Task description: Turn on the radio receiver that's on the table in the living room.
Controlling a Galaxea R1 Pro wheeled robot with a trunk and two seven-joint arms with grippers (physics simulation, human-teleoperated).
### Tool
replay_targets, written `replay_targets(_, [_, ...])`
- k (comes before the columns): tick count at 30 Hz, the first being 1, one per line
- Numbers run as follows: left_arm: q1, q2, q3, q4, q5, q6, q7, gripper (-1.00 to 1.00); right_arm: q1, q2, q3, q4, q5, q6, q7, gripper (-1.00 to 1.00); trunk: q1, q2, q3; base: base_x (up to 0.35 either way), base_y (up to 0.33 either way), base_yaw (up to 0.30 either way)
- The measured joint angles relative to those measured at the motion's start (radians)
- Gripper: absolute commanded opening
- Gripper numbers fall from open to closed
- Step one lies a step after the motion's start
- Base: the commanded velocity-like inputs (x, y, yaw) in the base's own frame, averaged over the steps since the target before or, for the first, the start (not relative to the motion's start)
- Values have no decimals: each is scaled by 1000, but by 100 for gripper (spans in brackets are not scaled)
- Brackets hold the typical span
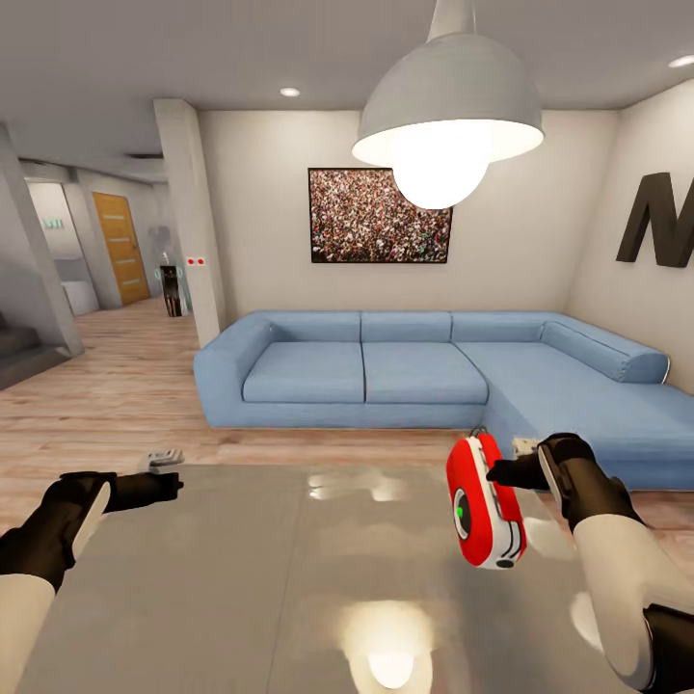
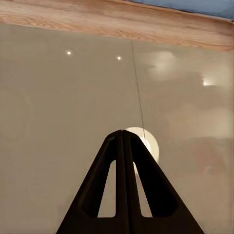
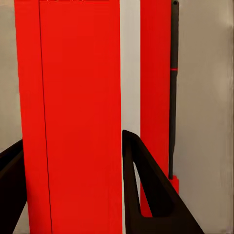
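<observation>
The red radio receiver (image 1: 485,503) with white sides hangs tilted, dial facing left, just above the right part of the glossy grey table (image 1: 241,578). My right gripper (image 1: 503,474) is shut on it from the right, near its top. In the right wrist view the red body (image 3: 78,97) sits between the two dark fingers (image 3: 146,185), with the thin dark antenna (image 3: 173,97) along one side. My left gripper (image 1: 176,480) is shut with nothing in it, low over the table's left far corner. In the left wrist view its fingertips (image 2: 122,132) meet above the bare tabletop (image 2: 48,97).
The blue L-shaped sofa (image 1: 366,371) runs behind the table and along the right wall. A grey dome pendant lamp (image 1: 448,96) hangs overhead beside the framed crowd picture (image 1: 379,215). The small grey piece by the table's far left edge is part of my left gripper. A hallway (image 1: 120,246) opens at left.
</observation>
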Motion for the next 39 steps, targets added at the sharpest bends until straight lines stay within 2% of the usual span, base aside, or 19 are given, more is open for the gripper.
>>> replay_targets(13, [0,-4,-1,8,2,0,-3,-100,0,4,0,104,-2,-12,-15,-100,0,0,0,0,0,0])
replay_targets(21, [0,-10,-1,52,2,-1,-3,-100,0,4,0,223,-1,-126,-38,-100,0,0,0,0,0,0])
replay_targets(29, [0,-21,-1,64,2,-1,-3,-100,0,5,0,256,-4,-142,-47,-100,0,0,0,0,0,0])
replay_targets(39, [0,-24,-1,85,1,-1,-3,-100,0,5,-1,315,-5,-201,-51,-100,0,0,0,0,0,0])
